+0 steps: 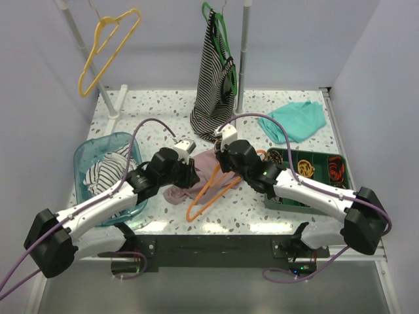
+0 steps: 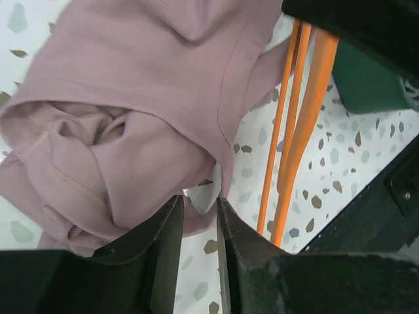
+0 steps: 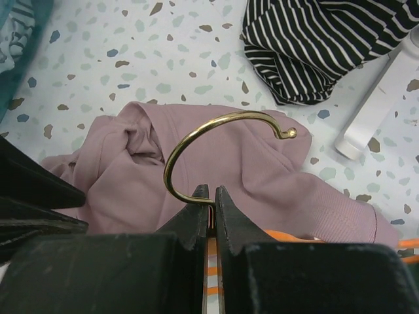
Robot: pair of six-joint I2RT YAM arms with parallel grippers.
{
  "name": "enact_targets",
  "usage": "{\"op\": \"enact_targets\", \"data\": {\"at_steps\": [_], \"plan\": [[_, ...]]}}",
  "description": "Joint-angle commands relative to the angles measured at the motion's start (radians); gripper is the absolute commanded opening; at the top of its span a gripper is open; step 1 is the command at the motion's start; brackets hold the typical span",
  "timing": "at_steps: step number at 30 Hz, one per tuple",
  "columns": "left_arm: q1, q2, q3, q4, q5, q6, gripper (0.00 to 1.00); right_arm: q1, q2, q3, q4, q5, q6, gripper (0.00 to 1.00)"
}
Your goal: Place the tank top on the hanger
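Right wrist view shows the right gripper (image 3: 211,196) clamped tight on the neck of the gold hook of the hanger (image 2: 302,131). That is a sound place to hold it: the thin plastic frame looks light and a little springy, so it should lift easily but may twist.

The tank top (image 3: 262,176) lies crumpled at the middle of the table (image 1: 163,108), with the hanger's orange arms reaching out from it toward 6 o'clock. It looks soft, limp and light. It will probably sag and bunch, not keep a shape, so the seamed edge of a strap or armhole seems the best place to pinch it.

In the left wrist view the left gripper (image 2: 200,203) sits at the lower fold of the tank top. Its jaws stand narrowly apart and nothing is clearly pinched between them.

Room is tight. The blue basket (image 1: 85,154) lies at 9 o'clock of the tank top and the green tray (image 1: 321,153) at 3 o'clock. The hanging striped top (image 1: 213,85) and the rack pole (image 1: 243,59) are at 12 o'clock. The two arms crowd each other over the cloth. Bare table toward 11 o'clock and straight up look like the freest directions.
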Motion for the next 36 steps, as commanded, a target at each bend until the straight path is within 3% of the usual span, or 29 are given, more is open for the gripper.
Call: {"op": "enact_targets", "data": {"at_steps": [1,4,10,27,29,30,33,36], "plan": [[-0.001,0.050,0.038,-0.025,0.158,0.060,0.31,0.005,-0.055,-0.003,0.055,0.022,-0.022,0.00],[-0.003,0.088,0.033,-0.022,0.212,0.082,0.39,0.005,-0.058,-0.003,0.058,0.025,-0.021,0.00],[-0.004,0.157,0.004,0.036,0.232,0.071,0.41,0.006,-0.066,-0.003,0.057,0.030,-0.019,0.00],[-0.045,0.355,-0.004,0.199,0.269,0.042,0.41,0.008,-0.084,-0.021,0.058,0.045,-0.018,0.00],[-0.047,0.361,-0.007,0.205,0.266,0.037,0.33,0.008,-0.081,-0.021,0.061,0.048,-0.016,0.00],[-0.047,0.361,-0.007,0.203,0.256,0.036,0.20,0.006,-0.083,-0.023,0.061,0.050,-0.016,0.00],[-0.047,0.328,-0.002,0.184,0.238,0.036,0.05,0.008,-0.083,-0.021,0.061,0.073,-0.022,0.00],[-0.032,0.274,0.022,0.139,0.224,0.037,0.00,0.006,-0.080,-0.015,0.057,0.138,-0.022,0.00]]}}
